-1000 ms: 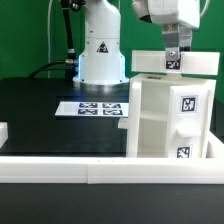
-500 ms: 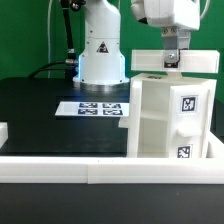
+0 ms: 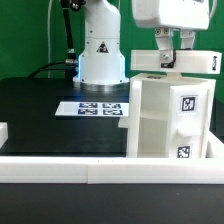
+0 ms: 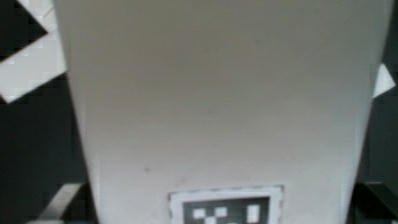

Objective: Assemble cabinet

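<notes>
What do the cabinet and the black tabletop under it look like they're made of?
The cabinet looks like white plastic with a matte, smooth finish: uniform colour, flat faces, soft shading, and black-and-white tags on it. The tabletop looks like a matte black sheet or mat with no glare. Its exact material cannot be told.

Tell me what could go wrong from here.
1. The gripper sits at the flat panel above the cabinet body; it is clamped, but the panel might slip or tilt.
2. The panel fills the wrist view, leaving little sight for alignment; it could seat crooked.
</notes>
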### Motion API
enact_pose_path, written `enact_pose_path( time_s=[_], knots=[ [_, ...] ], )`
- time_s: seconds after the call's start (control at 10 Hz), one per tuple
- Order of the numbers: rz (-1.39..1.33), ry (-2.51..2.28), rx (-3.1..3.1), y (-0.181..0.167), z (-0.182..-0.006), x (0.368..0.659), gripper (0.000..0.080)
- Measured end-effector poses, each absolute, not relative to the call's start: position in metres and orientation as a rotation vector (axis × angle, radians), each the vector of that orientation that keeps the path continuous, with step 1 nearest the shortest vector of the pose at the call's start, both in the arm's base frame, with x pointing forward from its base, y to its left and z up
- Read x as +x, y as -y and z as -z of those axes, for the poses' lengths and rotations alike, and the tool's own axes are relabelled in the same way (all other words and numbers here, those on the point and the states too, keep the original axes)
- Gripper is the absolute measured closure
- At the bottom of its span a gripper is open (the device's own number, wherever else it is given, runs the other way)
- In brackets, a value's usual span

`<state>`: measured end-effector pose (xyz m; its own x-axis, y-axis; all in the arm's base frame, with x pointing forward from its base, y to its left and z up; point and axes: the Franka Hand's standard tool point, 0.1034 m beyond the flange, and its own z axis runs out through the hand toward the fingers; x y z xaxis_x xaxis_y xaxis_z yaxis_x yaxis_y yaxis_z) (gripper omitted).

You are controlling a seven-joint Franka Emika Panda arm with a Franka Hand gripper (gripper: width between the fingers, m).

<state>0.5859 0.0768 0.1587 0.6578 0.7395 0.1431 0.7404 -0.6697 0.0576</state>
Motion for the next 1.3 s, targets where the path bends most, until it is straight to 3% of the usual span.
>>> enact_pose_path(
  time_s=[0.6, 1.3],
  knots=[
    [0.293, 0.21, -3.066, -0.0783, -0.1576, 0.5887, 0.0239],
    [0.312, -0.559, -2.957, -0.0776, -0.157, 0.5905, 0.0239]
  ],
)
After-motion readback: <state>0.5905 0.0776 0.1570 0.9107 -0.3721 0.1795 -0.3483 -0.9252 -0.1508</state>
